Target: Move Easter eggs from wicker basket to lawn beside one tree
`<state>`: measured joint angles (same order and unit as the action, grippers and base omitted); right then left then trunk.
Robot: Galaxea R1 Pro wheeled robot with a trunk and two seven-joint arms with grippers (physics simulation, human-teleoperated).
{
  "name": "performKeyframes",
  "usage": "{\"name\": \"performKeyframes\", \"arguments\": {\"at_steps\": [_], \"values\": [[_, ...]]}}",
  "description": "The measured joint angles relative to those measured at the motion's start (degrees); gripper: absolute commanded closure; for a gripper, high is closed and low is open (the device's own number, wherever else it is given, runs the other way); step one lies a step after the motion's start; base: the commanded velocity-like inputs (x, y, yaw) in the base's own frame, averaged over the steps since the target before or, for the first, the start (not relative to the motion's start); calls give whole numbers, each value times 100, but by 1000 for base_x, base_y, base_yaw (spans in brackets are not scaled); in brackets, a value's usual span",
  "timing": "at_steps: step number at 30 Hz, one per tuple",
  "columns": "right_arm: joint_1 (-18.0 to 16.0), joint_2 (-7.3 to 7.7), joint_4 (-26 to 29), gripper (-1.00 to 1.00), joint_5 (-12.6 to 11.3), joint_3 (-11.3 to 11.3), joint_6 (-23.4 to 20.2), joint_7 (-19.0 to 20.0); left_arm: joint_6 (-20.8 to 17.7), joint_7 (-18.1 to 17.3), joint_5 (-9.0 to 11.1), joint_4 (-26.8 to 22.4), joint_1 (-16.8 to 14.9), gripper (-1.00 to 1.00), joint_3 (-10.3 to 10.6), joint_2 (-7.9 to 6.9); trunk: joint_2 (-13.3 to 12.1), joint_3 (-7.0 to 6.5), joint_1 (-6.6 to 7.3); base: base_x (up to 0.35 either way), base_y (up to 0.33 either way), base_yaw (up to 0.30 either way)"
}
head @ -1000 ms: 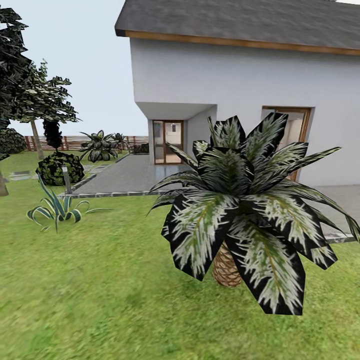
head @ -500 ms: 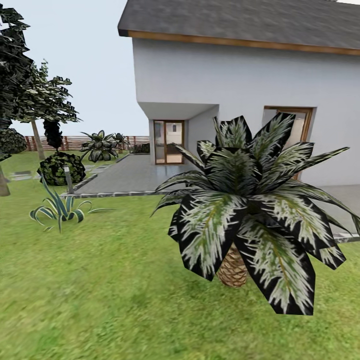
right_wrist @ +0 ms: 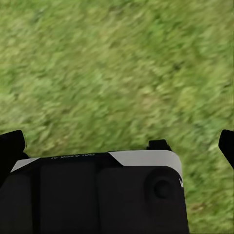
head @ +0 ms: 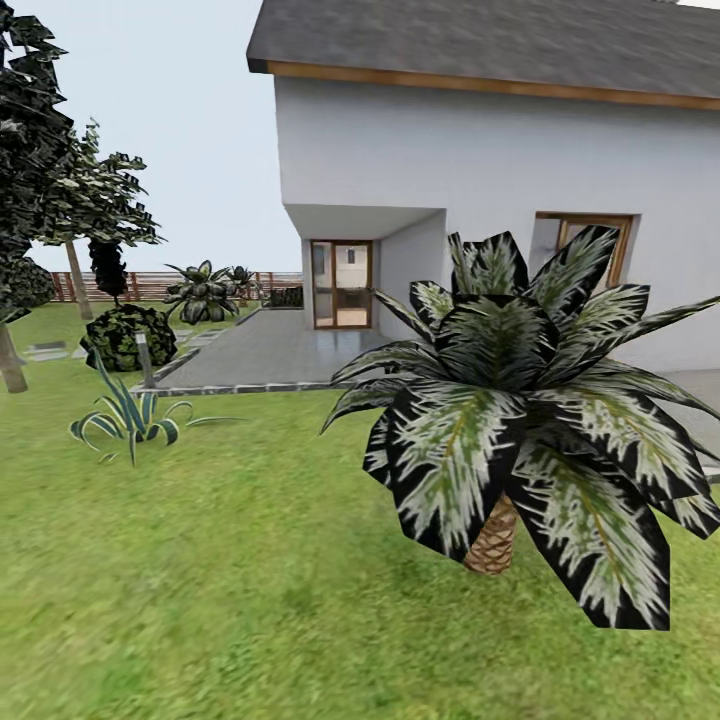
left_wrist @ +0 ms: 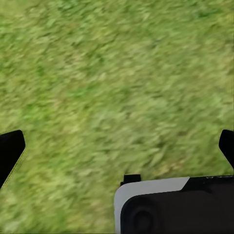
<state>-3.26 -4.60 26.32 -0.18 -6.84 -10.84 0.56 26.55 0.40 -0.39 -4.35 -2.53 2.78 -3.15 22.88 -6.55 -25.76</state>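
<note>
The Easter eggs and the wicker basket are out of view. The lawn (head: pixel 220 560) spreads wide and green across the head view. At its far left edge stands a tree (head: pixel 10 362) with a bare grey-brown trunk under a dark leafy crown. My left gripper (left_wrist: pixel 118 148) hangs over bare grass, its dark fingertips (left_wrist: pixel 10 152) far apart, open and holding nothing. My right gripper (right_wrist: pixel 119 145) is the same: open over grass, one fingertip (right_wrist: pixel 227 146) at each side of its wrist view.
A short palm (head: pixel 520 420) with a scaly trunk stands close at right. Behind it are the white house (head: pixel 480 170) and grey paving (head: pixel 270 350). A spiky plant (head: pixel 130 418), a round bush (head: pixel 128 337) and a slat fence (head: pixel 150 285) lie at left.
The whole head view has shifted: palm, house and plants slid right. The camera has moved; nothing in the garden has.
</note>
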Motion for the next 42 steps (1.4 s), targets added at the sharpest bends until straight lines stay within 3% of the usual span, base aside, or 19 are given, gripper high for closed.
{"name": "performKeyframes", "arguments": {"at_steps": [26,42], "values": [[0,-9,0,-100,1,21,-4,0,0,0,1,0,0,-100,-1,0,-1,0,0,0,288,4],[-2,-13,-2,-100,0,30,-4,0,2,0,14,-2,1,-100,-5,0,-1,0,1,5,288,234]]}}
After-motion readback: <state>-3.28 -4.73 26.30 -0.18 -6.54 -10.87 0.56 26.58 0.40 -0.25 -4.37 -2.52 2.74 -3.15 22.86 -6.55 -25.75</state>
